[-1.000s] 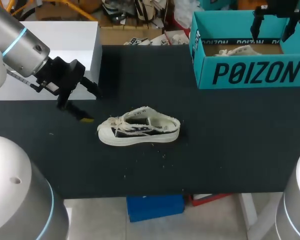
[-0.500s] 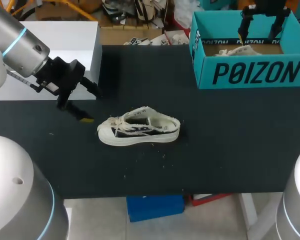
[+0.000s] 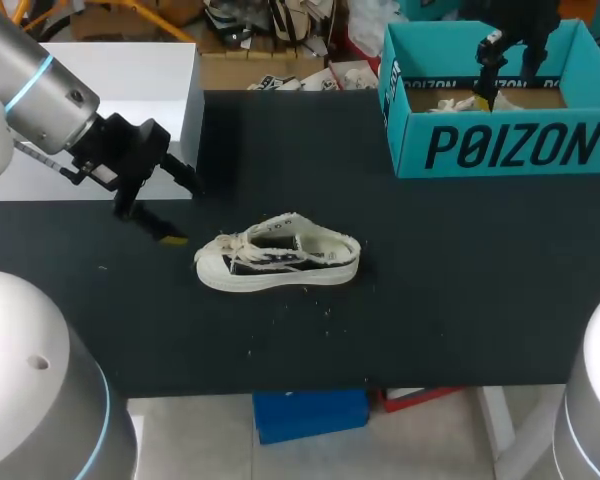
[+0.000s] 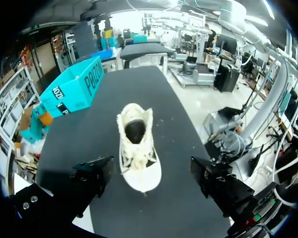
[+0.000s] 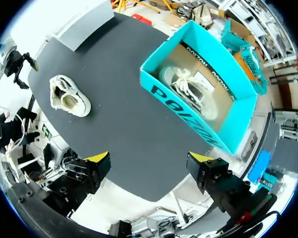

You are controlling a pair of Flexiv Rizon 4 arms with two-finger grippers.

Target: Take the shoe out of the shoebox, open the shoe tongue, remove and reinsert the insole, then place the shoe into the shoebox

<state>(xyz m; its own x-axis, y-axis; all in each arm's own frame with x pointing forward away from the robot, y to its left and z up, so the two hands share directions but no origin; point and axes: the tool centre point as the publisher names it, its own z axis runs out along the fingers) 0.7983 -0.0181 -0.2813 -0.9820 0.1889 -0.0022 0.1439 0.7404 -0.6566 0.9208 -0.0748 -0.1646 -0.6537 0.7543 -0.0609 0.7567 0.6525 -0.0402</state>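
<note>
A cream low-top shoe (image 3: 280, 258) with a dark inside lies on the black table (image 3: 450, 280), toe to the left. My left gripper (image 3: 176, 207) hangs open just left of the toe; in its wrist view the shoe (image 4: 138, 148) is straight ahead of the open left gripper (image 4: 151, 167), apart from both fingers. The teal shoebox (image 3: 500, 145) stands at the back right with a second cream shoe (image 3: 458, 102) inside. My right gripper (image 3: 508, 75) is open high above the box, holding nothing. From the right gripper (image 5: 149, 158), the shoebox (image 5: 159, 91) and its shoe (image 5: 188, 89) lie far below.
A white block (image 3: 130, 75) sits at the table's back left, behind my left arm. In the right wrist view the table shoe (image 5: 69, 96) and my left gripper (image 5: 17, 64) lie far from the box.
My right gripper has moved left over the shoebox, from its right end towards its middle. The left arm and the shoe on the table have kept still.
</note>
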